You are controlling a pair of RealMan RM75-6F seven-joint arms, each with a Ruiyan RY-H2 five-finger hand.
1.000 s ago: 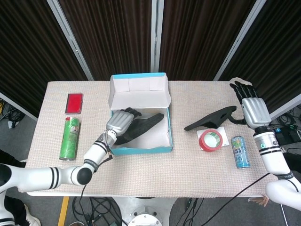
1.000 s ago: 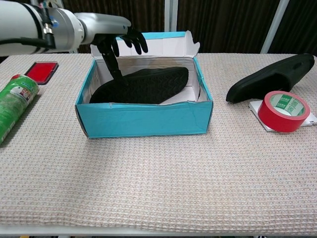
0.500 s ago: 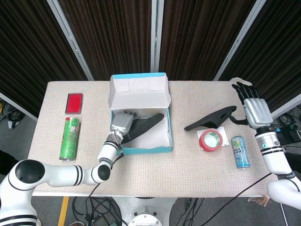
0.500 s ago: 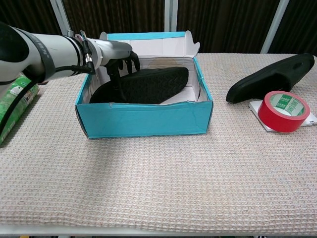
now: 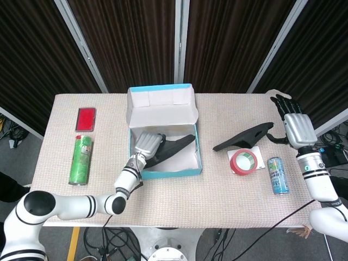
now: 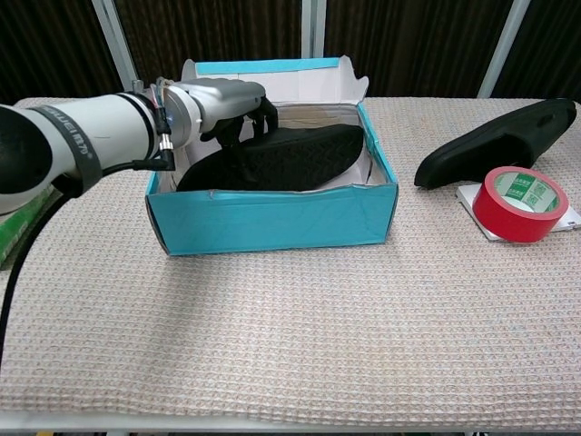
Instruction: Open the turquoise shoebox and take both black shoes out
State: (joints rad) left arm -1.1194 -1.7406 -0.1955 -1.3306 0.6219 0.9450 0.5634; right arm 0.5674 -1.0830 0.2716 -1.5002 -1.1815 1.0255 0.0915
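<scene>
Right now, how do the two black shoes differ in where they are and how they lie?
The shoe in the box lies inside the turquoise shoebox, on its side, sole towards the robot, with the left hand on it. The shoe on the table lies outside, beside the red tape roll, untouched. Both are black.

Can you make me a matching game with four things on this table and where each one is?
Things:
1. red roll of tape
2. green spray can
3. black shoe under the left hand
4. flat red rectangular case

Places:
A. inside the turquoise shoebox
B. at the far left of the table, nearer the curtains
C. lying on its side at the left, nearer the robot
D. right of the shoebox, beside the other black shoe

Pairs: 1-D, 2-C, 3-A, 4-B
</scene>
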